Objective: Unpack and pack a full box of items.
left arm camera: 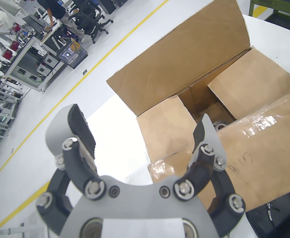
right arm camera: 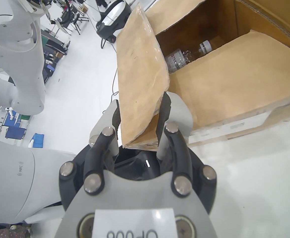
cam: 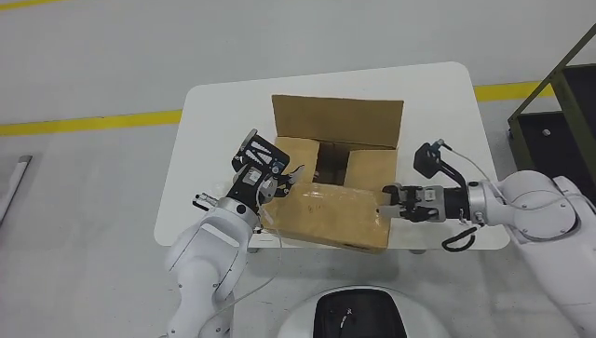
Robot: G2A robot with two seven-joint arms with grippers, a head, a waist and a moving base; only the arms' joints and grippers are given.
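A brown cardboard box stands on the white table. Its far flap stands upright and the two side flaps lie folded inward. The taped near flap is raised, and my right gripper is part open around its right corner, seen close up in the right wrist view. Inside lies a clear bottle with a white cap. My left gripper is open at the box's left front corner, one fingertip over the near flap's edge.
A dark green metal rack stands off the table's right side. Yellow lines run across the floor behind and to the left. Bare table lies left of and behind the box.
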